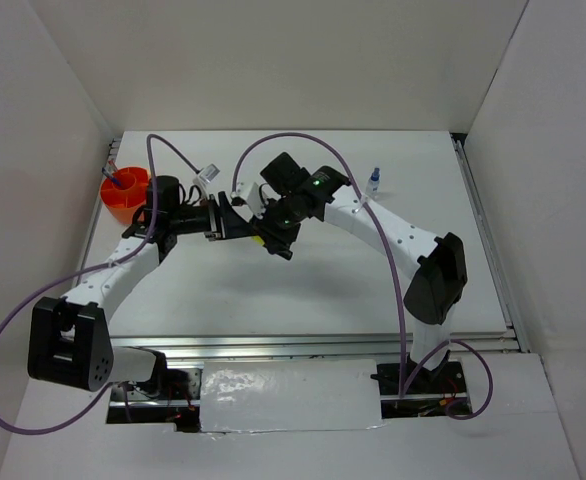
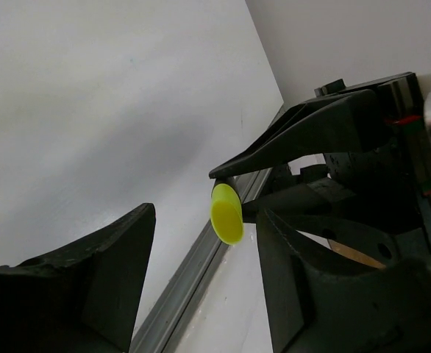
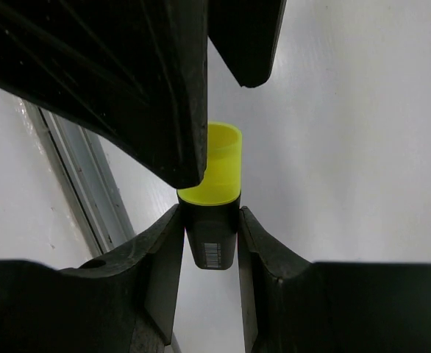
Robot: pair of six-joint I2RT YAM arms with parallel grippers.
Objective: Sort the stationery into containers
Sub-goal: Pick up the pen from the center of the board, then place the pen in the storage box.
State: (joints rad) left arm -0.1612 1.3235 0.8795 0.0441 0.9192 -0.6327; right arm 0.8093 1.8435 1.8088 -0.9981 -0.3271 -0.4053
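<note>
Top: left fingers [image 1: 223, 225] and right fingers [image 1: 269, 238] meet above mid-table [image 1: 323, 290]. Orange-red cup [image 1: 123, 200] sits at the far-left corner.
Left wrist: left fingers spread wide, the yellow end of the black-yellow highlighter [image 2: 226, 213] between their tips.
Right wrist: right fingers clamped on the highlighter's black body.

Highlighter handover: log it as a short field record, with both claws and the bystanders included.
item: black-yellow highlighter, between both claws
right claw: shut on its black body
left claw: open, straddling the yellow cap
orange cup: back left, blue pen inside
small bottle: upright, back right, untouched
</note>
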